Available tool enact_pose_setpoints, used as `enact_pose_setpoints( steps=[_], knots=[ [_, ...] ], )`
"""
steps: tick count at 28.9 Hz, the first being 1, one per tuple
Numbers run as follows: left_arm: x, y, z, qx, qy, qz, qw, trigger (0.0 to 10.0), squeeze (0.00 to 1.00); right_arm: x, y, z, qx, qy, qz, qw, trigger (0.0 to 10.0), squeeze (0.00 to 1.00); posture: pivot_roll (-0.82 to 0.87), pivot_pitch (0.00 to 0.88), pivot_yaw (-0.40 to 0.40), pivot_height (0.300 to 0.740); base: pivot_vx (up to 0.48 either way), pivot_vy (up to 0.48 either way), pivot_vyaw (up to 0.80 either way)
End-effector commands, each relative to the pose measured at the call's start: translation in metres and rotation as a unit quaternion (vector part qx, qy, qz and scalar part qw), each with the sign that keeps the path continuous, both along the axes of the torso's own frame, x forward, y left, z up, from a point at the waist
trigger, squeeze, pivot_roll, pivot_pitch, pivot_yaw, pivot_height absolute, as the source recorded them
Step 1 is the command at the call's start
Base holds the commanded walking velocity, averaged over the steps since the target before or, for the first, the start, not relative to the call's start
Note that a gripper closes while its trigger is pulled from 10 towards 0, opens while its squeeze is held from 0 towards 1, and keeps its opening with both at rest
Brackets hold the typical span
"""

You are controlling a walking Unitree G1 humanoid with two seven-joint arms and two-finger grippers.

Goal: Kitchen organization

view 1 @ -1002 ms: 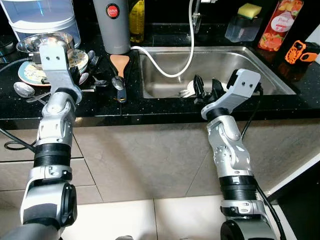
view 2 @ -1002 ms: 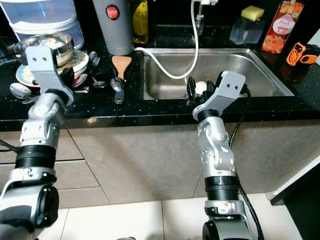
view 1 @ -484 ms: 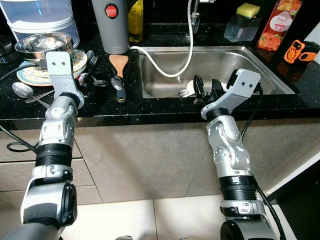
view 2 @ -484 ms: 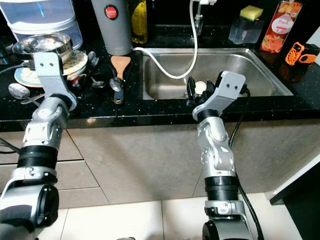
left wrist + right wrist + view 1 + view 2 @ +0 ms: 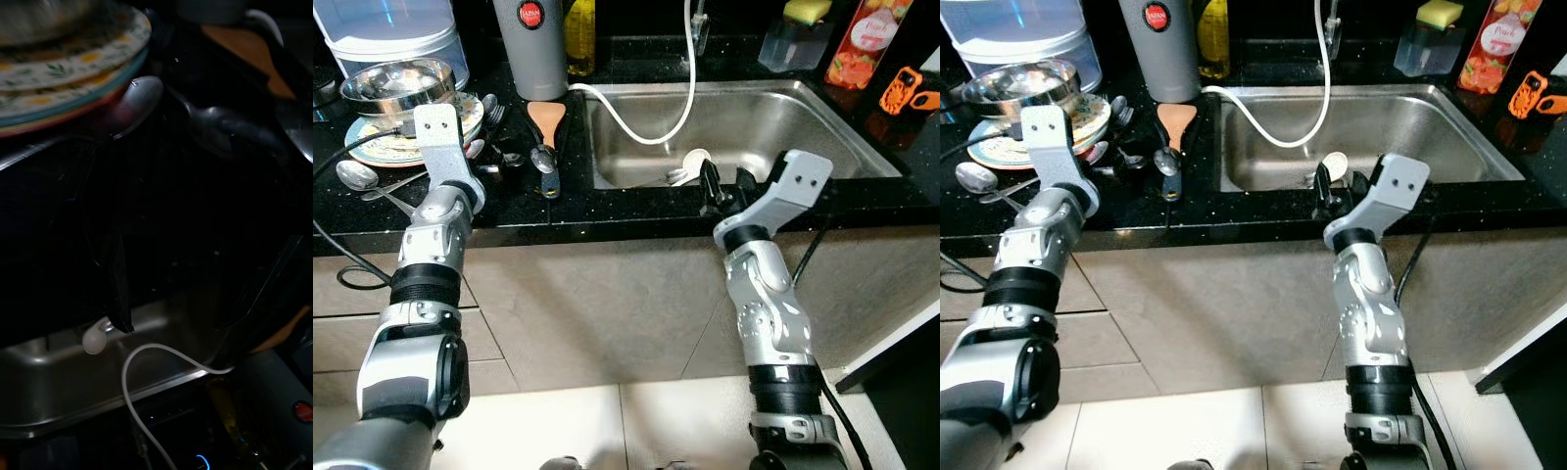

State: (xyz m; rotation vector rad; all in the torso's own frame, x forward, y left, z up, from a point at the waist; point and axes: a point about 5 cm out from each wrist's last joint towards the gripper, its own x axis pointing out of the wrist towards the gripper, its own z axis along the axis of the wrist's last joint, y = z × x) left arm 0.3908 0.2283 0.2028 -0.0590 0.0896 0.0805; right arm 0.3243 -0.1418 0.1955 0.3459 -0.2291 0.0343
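Observation:
My left gripper (image 5: 487,162) is low over the black counter, just right of a stack of patterned plates (image 5: 382,145) that carries a steel bowl (image 5: 396,83). Several spoons (image 5: 139,103) lie close in front of it, one tucked under the plate rim. A wooden spatula (image 5: 546,122) and another spoon (image 5: 544,162) lie further right. My right gripper (image 5: 724,186) is open at the front edge of the steel sink (image 5: 803,117), holding nothing. A white spoon (image 5: 691,161) rests in the sink just beyond its fingers (image 5: 116,293).
A white hose (image 5: 656,127) loops from the tap into the sink. A grey flask (image 5: 534,49), a water jug (image 5: 386,29) and a yellow bottle (image 5: 579,34) stand at the back. A sponge box (image 5: 798,39), red bottle (image 5: 860,44) and orange tool (image 5: 911,88) sit right of the sink.
The camera has shifted a little. My left gripper has come down and to the right, from over the plates to the cutlery beside them. My right gripper stays at the sink's front edge.

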Motion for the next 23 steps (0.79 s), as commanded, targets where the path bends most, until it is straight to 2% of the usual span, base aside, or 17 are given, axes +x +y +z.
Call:
enact_pose_setpoints(
  steps=[1, 2, 3, 4, 6, 11, 18, 23],
  knots=[
    [0.000, 0.003, -0.005, -0.001, 0.018, 0.000, 1.000, 6.3, 0.00, -0.003, -0.003, 0.000, -0.004, 0.005, -0.008, 1.000, 10.0, 0.00, 0.09, 0.126, 0.018, 0.740, 0.000, 0.000, 0.00],
    [0.000, 0.003, -0.006, -0.002, 0.020, -0.002, 1.000, 5.5, 0.00, -0.004, -0.004, -0.001, -0.004, 0.006, -0.009, 1.000, 10.0, 0.00, 0.09, 0.126, 0.018, 0.740, 0.000, 0.000, 0.00],
    [0.000, 0.002, -0.008, -0.004, 0.022, -0.005, 1.000, 2.6, 0.00, -0.005, -0.004, -0.001, -0.004, 0.008, -0.011, 1.000, 10.0, 0.00, 0.08, 0.137, 0.020, 0.740, 0.000, 0.000, 0.00],
    [0.000, 0.001, -0.009, -0.005, 0.023, -0.007, 1.000, 0.3, 0.00, -0.006, -0.005, -0.002, -0.005, 0.010, -0.012, 1.000, 10.0, 0.00, 0.08, 0.137, 0.020, 0.740, 0.000, 0.000, 0.00],
    [0.000, 0.000, -0.010, -0.006, 0.024, -0.008, 1.000, 0.0, 0.00, -0.007, -0.005, -0.002, -0.005, 0.012, -0.013, 1.000, 10.0, 0.00, 0.08, 0.139, 0.020, 0.740, 0.000, 0.000, 0.00],
    [-0.003, 0.006, -0.013, -0.011, 0.024, 0.009, 1.000, 0.0, 0.00, -0.009, -0.006, -0.003, -0.006, 0.017, -0.015, 1.000, 10.0, 0.00, 0.08, 0.129, 0.015, 0.740, 0.000, 0.000, 0.00],
    [-0.009, 0.014, -0.021, -0.008, 0.027, 0.042, 0.999, 0.0, 0.00, -0.002, -0.003, 0.001, -0.010, 0.014, -0.005, 1.000, 10.0, 0.00, 0.09, 0.103, -0.009, 0.740, 0.000, 0.000, 0.00],
    [-0.016, 0.018, -0.030, -0.025, 0.033, 0.059, 0.997, 0.0, 0.00, 0.003, -0.001, 0.005, -0.013, 0.010, 0.005, 1.000, 10.0, 0.00, 0.10, 0.077, -0.027, 0.740, 0.000, 0.000, 0.00]
  ],
)
